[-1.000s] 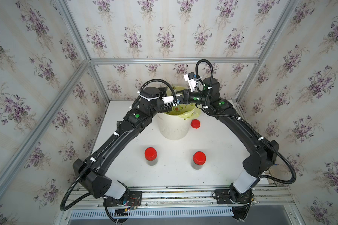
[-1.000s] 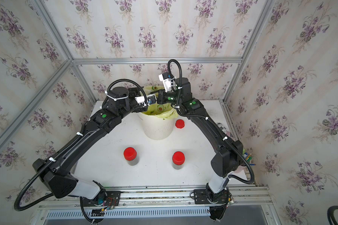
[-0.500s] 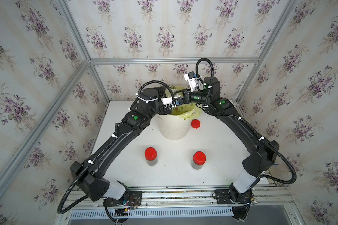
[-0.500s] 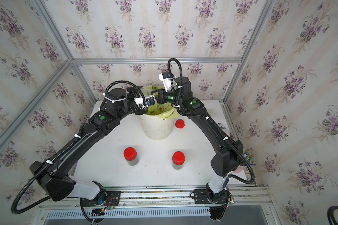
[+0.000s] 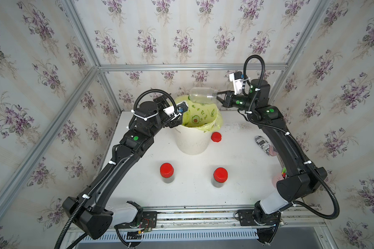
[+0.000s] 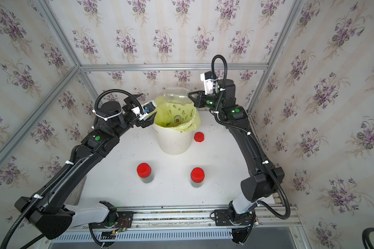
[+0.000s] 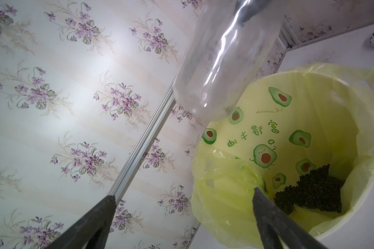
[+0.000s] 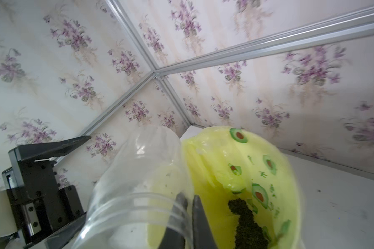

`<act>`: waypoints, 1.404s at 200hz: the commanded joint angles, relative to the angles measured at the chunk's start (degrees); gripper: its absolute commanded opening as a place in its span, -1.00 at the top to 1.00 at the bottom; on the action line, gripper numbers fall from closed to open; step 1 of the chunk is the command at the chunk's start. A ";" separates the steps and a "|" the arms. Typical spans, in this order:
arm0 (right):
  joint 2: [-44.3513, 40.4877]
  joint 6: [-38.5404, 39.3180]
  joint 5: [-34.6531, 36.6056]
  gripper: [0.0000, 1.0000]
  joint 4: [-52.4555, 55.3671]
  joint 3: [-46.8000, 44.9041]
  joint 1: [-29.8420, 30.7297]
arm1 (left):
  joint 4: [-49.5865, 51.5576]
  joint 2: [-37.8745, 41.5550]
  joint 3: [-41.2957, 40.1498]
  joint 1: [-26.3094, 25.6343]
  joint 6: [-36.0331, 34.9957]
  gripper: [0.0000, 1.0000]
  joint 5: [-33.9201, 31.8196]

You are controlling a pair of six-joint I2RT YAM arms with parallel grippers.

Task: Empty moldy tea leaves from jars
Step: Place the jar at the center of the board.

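Note:
An empty clear jar [image 5: 203,97] [image 6: 175,97] lies level in the air over the white bin [image 5: 191,142]. My right gripper [image 5: 218,97] [image 8: 189,199] is shut on the jar's [image 8: 138,183] open rim, one finger inside and one outside. Dark tea leaves [image 7: 311,191] [image 8: 246,224] lie heaped in the bin's yellow-green liner. My left gripper [image 5: 173,111] [image 7: 183,193] stands open and empty at the bin's left rim, apart from the jar [image 7: 225,60]. Two more jars [image 5: 167,172] [image 5: 220,176] stand upright near the front, red lids on.
A loose red lid [image 5: 216,137] lies on the table against the bin's right side. A printed packet [image 5: 265,145] lies by the right arm, and a pink item [image 5: 277,179] sits near its elbow. Wallpapered walls close in on three sides.
The left jaws have opened wide and drawn back from the jar toward the bin's left rim. The right gripper still holds the jar over the bin, shifted slightly right.

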State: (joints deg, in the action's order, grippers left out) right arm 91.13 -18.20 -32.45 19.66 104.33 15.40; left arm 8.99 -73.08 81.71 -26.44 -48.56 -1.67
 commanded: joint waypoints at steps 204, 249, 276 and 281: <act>9.86 14.77 37.81 1.00 37.19 -1.43 -7.23 | -11.10 7.62 -8.76 9.08 43.96 -0.99 4.76; 13.29 15.02 40.43 1.00 36.97 -3.89 -6.00 | -10.77 7.43 -8.50 9.10 43.85 -0.99 5.70; 14.78 14.96 41.14 1.00 36.08 -5.45 -5.56 | -10.58 7.34 -8.41 9.03 43.28 -0.99 5.95; 15.04 14.94 41.36 1.00 35.98 -5.63 -5.54 | -10.51 7.34 -8.39 9.05 43.28 -0.99 6.12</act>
State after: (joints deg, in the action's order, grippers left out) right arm 105.06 -3.38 6.90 56.40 99.42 9.58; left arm -0.91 -65.71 72.93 -17.39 -5.52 3.51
